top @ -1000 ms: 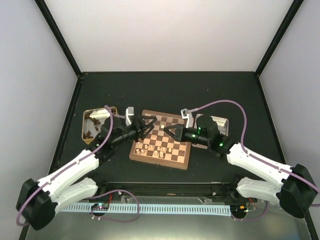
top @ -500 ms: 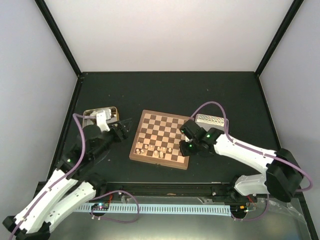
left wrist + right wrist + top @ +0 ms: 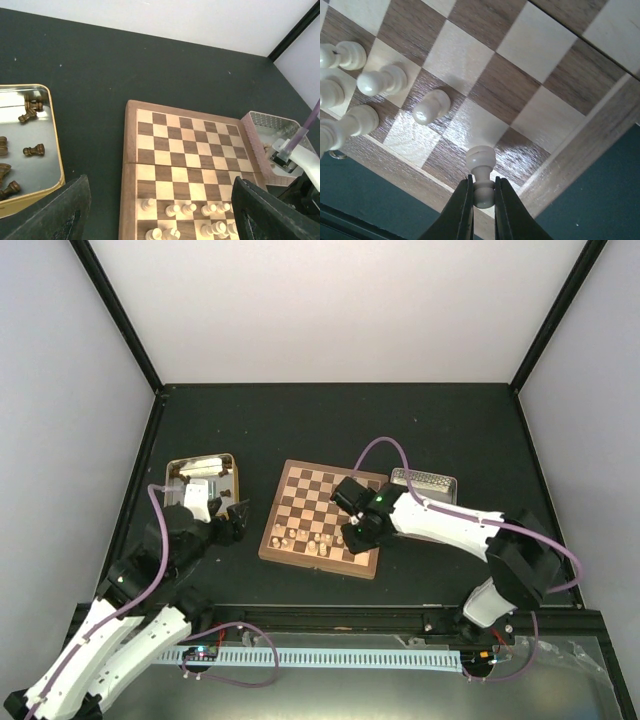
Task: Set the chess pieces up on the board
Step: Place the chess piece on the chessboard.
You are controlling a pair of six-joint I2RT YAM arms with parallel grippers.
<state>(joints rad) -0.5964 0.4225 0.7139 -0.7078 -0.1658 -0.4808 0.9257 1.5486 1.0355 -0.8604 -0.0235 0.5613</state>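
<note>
From above, neither arm's jaws are easy for us to read. The left jaws are a dark shape over the table (image 3: 330, 425), between the gold-rimmed tin (image 3: 200, 458) and the board (image 3: 320, 495). The right jaws cover part of the board's right side and hide their load. The board lies mid-table, slightly turned. Pale chess pieces (image 3: 310, 538) crowd its near rows, too small for us to tell apart.

In the left wrist view, the left jaws stand wide and released, with nothing between the fingers (image 3: 55, 215). The frame cuts off the board's nearest row. Dark pieces (image 3: 33, 149) lie toppled in the tin.

In the right wrist view, the right jaws are clenched on a pale piece (image 3: 481, 165) by its rounded end. Its long axis runs in line with the fingers, wide end toward the board's edge squares. We cannot tell whether it touches.
</note>
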